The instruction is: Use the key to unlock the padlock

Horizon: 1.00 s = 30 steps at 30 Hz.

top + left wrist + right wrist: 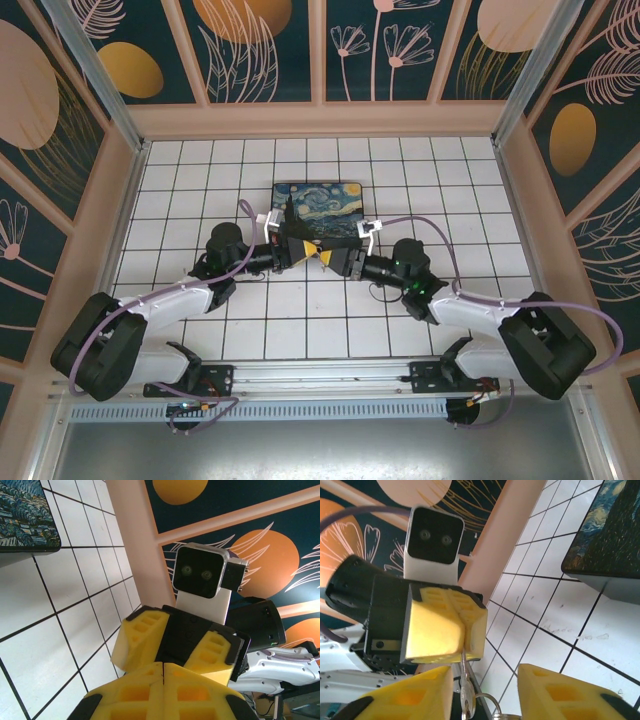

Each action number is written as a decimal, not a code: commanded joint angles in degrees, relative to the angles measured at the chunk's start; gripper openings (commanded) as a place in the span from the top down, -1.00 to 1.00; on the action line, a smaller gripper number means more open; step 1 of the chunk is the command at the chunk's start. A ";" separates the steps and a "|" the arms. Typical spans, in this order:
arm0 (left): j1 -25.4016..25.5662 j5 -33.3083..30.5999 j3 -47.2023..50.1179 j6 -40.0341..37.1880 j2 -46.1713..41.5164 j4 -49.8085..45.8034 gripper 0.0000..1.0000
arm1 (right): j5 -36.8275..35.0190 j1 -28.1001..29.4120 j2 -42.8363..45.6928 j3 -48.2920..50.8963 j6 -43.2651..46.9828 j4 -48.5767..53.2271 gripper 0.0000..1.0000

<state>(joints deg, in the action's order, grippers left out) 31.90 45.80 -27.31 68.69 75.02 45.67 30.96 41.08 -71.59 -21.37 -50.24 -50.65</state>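
1. At the middle of the white-tiled counter [200, 170], the two arms meet tip to tip; the left tool [305, 252] and the right tool [340, 260] face each other just in front of a flat box [318, 203] printed with a swirling night-sky painting.
2. In the right wrist view, the left tool's yellow fingers [435, 630] are pressed together and clamped on the blade of the key [465, 692]; the key points down out of the seam between them, and a metal ring [487, 702] hangs at its lower end.
3. The right tool's own fingers [560, 690] stand apart; the key lies in the gap between them, close to the finger on the left of that view; I cannot tell whether it touches that finger.
4. In the left wrist view, the left tool's fingers meet along a closed seam; the right tool's fingers are spread on either side of its black body.
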 commanded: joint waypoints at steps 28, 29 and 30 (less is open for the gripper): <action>0.24 -1.14 1.56 0.45 -3.31 2.14 1.00 | 0.60 2.07 0.42 0.66 -1.86 -6.16 0.67; 0.27 -1.15 1.56 0.42 -3.17 2.06 1.00 | 0.59 2.07 0.56 0.71 -1.88 -6.21 0.68; 0.27 -1.13 1.54 0.45 -3.15 2.06 1.00 | 0.67 2.07 0.66 0.71 -1.84 -6.21 0.69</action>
<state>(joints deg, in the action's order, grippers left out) 31.90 45.54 -26.13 69.12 72.84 46.22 31.33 42.54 -71.22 -21.23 -51.57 -53.80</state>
